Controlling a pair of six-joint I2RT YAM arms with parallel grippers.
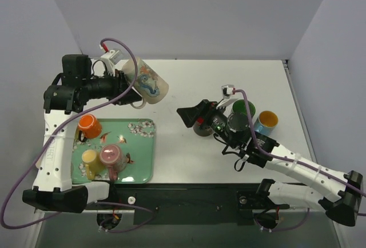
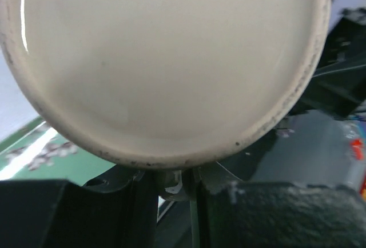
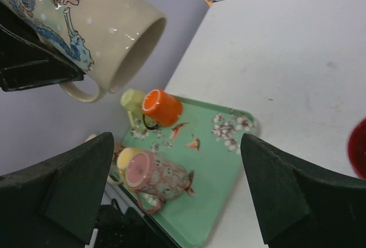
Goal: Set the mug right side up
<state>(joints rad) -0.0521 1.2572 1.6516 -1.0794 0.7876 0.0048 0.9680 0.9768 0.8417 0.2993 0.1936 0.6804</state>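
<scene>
A cream mug with a blue dragon pattern (image 1: 147, 80) hangs in the air above the table's back left, lying on its side with its mouth toward the right. My left gripper (image 1: 127, 90) is shut on its handle. In the left wrist view the mug's pale base (image 2: 166, 59) fills the frame, and the left gripper (image 2: 174, 185) pinches a cream piece of handle. The right wrist view shows the mug (image 3: 86, 36) at top left, mouth facing right and down. My right gripper (image 1: 189, 115) is open and empty over the middle of the table, and also shows in its own view (image 3: 177, 145).
A green flowered tray (image 1: 143, 162) at the front left holds an orange mug (image 1: 90, 125), a pink mug (image 1: 111, 155) and a yellow one (image 1: 90, 159). A green mug (image 1: 243, 109), a blue mug (image 1: 266, 120) and dark mugs (image 1: 200, 127) stand by the right arm.
</scene>
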